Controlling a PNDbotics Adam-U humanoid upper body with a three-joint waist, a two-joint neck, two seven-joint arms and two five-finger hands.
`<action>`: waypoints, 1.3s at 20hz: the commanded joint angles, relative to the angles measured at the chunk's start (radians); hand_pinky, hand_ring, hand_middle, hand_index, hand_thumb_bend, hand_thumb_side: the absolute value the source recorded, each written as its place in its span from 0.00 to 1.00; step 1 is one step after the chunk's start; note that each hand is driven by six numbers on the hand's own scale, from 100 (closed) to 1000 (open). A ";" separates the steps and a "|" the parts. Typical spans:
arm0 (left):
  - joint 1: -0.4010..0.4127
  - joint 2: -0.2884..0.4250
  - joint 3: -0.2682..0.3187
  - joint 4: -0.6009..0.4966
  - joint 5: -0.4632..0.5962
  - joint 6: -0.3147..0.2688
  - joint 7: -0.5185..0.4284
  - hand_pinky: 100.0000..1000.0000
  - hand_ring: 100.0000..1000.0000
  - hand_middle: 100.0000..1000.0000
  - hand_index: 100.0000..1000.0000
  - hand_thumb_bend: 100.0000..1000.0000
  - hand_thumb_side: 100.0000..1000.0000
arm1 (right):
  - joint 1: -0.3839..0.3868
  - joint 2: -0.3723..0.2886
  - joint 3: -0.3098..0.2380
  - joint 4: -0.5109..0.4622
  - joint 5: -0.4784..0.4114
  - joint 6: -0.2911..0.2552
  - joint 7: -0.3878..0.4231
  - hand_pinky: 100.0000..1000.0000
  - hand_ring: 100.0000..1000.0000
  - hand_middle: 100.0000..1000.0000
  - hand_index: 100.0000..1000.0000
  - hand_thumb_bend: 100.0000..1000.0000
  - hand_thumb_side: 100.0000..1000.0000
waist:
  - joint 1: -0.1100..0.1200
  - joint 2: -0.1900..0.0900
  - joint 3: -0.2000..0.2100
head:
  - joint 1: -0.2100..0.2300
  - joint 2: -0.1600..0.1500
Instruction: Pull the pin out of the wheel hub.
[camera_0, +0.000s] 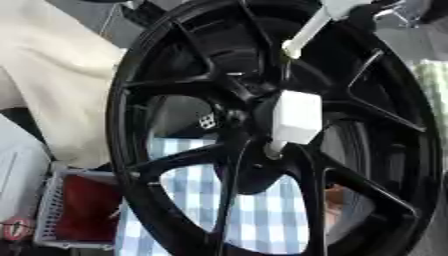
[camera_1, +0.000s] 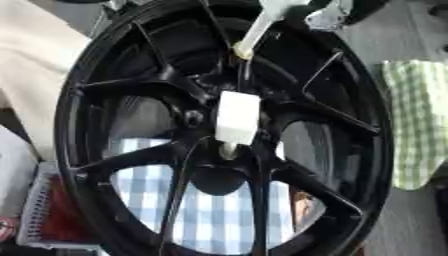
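Still seated: white pin (camera_0: 296, 117) in centre of black wheel hub (camera_0: 254, 107), blocky head just proud of hub, stem in bore. Extraction not yet done. White rod-like piece (camera_1: 259, 27) reaching down from upper edge, apart from pin; whether hand or tool, cannot tell. Fingers not visible. Checked cloth (camera_0: 254, 210) showing behind spokes.

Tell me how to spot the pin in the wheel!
Find the big black wheel that fills the picture and follow its spokes to the middle. There a white block with a short white stem below sticks out of the hub. It is not the white rod reaching down from the upper edge.
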 joint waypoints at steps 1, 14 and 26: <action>0.003 0.023 0.015 -0.020 -0.004 -0.003 0.006 0.79 0.70 0.57 0.78 0.16 0.70 | 0.056 -0.098 -0.096 -0.028 -0.034 0.013 -0.073 0.78 0.66 0.35 0.38 0.00 0.00 | 0.012 -0.033 -0.012 | 0.012 0.004; 0.022 0.013 0.038 -0.020 -0.009 -0.019 0.034 0.79 0.70 0.57 0.78 0.15 0.68 | 0.525 -0.185 -0.405 0.074 0.025 0.076 -0.408 0.79 0.66 0.39 0.42 0.00 0.00 | 0.085 -0.049 -0.079 | 0.070 0.008; 0.026 0.006 0.045 -0.020 -0.009 -0.019 0.041 0.79 0.70 0.57 0.78 0.15 0.68 | 0.770 -0.042 -0.520 0.271 0.091 0.184 -0.574 0.81 0.71 0.53 0.56 0.00 0.00 | 0.093 -0.058 -0.098 | 0.076 -0.005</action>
